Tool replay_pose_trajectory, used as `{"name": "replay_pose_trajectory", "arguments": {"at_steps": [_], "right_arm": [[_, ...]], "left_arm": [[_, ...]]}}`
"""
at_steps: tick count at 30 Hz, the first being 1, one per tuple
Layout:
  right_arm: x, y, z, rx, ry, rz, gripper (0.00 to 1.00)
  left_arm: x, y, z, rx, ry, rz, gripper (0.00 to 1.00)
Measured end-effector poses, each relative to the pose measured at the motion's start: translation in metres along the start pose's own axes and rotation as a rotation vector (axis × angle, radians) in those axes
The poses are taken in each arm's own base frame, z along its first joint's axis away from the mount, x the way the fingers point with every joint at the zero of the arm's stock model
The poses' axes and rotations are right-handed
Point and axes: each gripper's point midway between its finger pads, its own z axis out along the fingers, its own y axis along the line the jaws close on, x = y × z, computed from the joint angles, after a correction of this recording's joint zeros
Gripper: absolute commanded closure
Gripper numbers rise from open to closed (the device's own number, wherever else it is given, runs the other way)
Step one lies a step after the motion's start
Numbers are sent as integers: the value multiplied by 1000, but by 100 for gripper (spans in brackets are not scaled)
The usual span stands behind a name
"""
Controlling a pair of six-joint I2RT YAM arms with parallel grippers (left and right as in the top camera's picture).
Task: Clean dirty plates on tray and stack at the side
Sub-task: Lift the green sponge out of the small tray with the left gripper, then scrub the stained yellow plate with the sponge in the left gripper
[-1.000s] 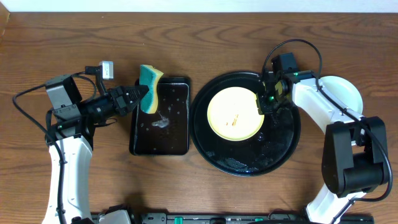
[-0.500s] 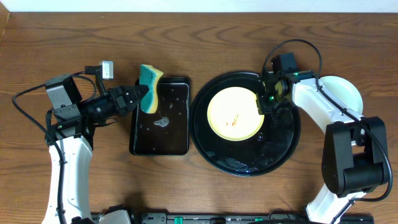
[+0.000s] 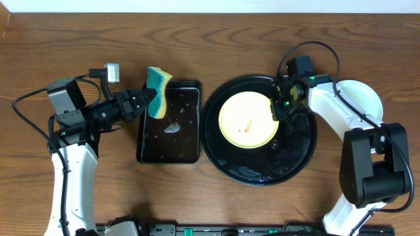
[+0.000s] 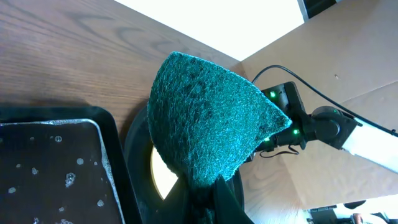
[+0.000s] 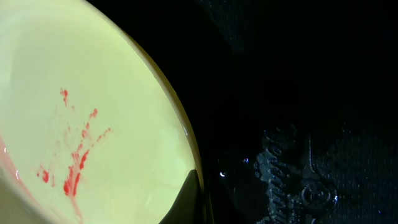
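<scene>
A pale yellow plate (image 3: 247,120) with a thin red sauce smear (image 5: 71,162) lies on the round black tray (image 3: 298,147). My right gripper (image 3: 278,113) is shut on the plate's right rim, and one dark finger (image 5: 189,199) lies over the rim's edge in the right wrist view. My left gripper (image 3: 149,99) is shut on a green-and-yellow sponge (image 3: 157,92), held in the air over the top left corner of the rectangular tray. The sponge's green scouring face (image 4: 205,118) fills the left wrist view, with the yellow plate (image 4: 163,174) partly hidden behind it.
A smaller rectangular black tray (image 3: 147,147) holding water and foam sits left of the round tray. A pale round plate (image 3: 364,98) lies at the far right, partly under my right arm. The round tray's floor (image 5: 298,93) is wet.
Both arms hold still. Only the foam patch on the water in the rectangular tray has drifted slightly.
</scene>
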Motion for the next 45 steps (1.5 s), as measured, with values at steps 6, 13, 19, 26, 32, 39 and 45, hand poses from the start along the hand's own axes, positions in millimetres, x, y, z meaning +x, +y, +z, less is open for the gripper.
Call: {"name": "replay_pose_trajectory", "arguments": {"at_steps": [6,13,19,26,32,39,45], "right_arm": [[0,0,0,0,0,0,99],[0,0,0,1,1,1,99],[1,-1,0,2,2,1,99],[1,-1,0,2,2,1,99],[2,-1,0,3,7,2,99],[5,8,2,3,20,-21,99],[18,20,10,-2,53,-42,99]], "left_arm": [[4,8,11,-77,11,13,93],[36,55,34,-481,94,4,93],[66,106,40,-882,177,79,93],[93,129,47,-1085,277,190,93],[91,122,31,-1179,339,211,93],[63,97,56,-1061,267,205,93],[66,43,122,-689,222,169,92]]}}
